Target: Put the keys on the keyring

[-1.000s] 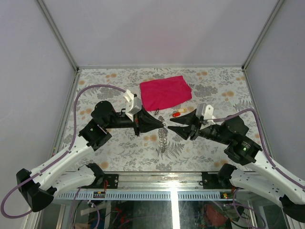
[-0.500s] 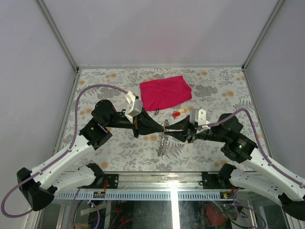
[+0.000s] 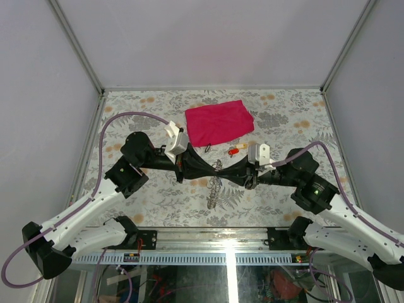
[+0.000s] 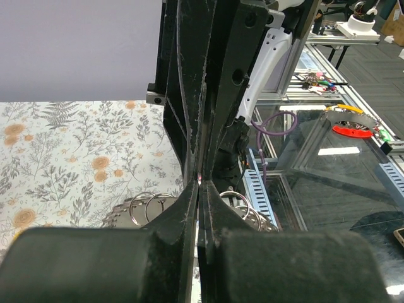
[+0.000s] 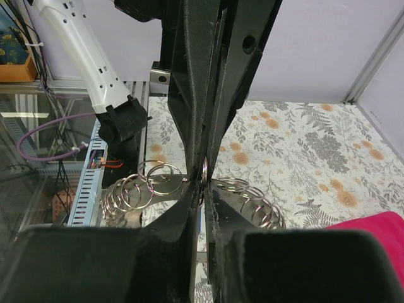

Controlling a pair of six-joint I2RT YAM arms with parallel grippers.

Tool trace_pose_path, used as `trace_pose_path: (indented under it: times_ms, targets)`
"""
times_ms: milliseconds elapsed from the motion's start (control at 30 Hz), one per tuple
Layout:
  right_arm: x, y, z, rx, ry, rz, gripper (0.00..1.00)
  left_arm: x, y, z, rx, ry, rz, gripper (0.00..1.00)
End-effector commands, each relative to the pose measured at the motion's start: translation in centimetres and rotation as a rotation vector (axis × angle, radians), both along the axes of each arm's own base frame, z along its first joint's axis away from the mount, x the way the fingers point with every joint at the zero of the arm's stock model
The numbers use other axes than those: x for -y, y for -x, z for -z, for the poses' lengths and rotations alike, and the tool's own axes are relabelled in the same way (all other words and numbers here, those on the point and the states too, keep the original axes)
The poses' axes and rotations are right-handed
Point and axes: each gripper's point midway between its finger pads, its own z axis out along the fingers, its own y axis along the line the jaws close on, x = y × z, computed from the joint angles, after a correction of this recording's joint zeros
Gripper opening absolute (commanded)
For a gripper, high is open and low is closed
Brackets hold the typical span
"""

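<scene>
My two grippers meet tip to tip over the middle of the table. The left gripper [image 3: 213, 166] [image 4: 201, 184] is shut, its fingers pressed flat together on the keyring. Edge-on in the right wrist view, the silver keyring [image 5: 206, 169] stands between the fingertips of my right gripper [image 3: 223, 169] [image 5: 205, 182], which is shut on it. A string of linked silver rings [image 3: 214, 189] [image 5: 148, 184] [image 4: 144, 205] hangs from the grip well above the table. A small red and orange piece [image 3: 235, 150] lies behind the grippers; I cannot tell if it is one of the keys.
A magenta cloth [image 3: 218, 122] lies at the back middle of the flowered table [image 3: 145, 107]. A small dark item [image 3: 207, 149] rests just in front of the cloth. Grey walls and a metal frame close in the sides and back.
The right gripper moved left from open beside the rings to the left gripper's tip and shut on the keyring. The left arm held still.
</scene>
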Motion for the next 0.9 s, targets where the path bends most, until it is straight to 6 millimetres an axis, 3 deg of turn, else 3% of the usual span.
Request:
trace_pose_path:
  times_ms: [0, 133, 333, 867]
  targets:
    - [0.0, 0.4, -2.9, 0.058, -0.050, -0.021, 0.04, -0.3, 0.6, -3.6, 0.117, 0.098, 0.008, 0.00]
    - [0.4, 0.1, -3.1, 0.060, -0.017, 0.001, 0.00, -0.4, 0.3, -3.6, 0.114, 0.098, -0.020, 0.01]
    - [1.5, -0.5, -2.0, 0.037, 0.158, 0.049, 0.00, -0.6, -0.7, -3.2, 0.105, 0.077, -0.093, 0.27]
    - [3.2, -1.8, -0.7, -0.270, 0.650, 0.122, 0.00, -1.0, -4.7, -0.7, 0.054, 0.056, -0.326, 0.31]
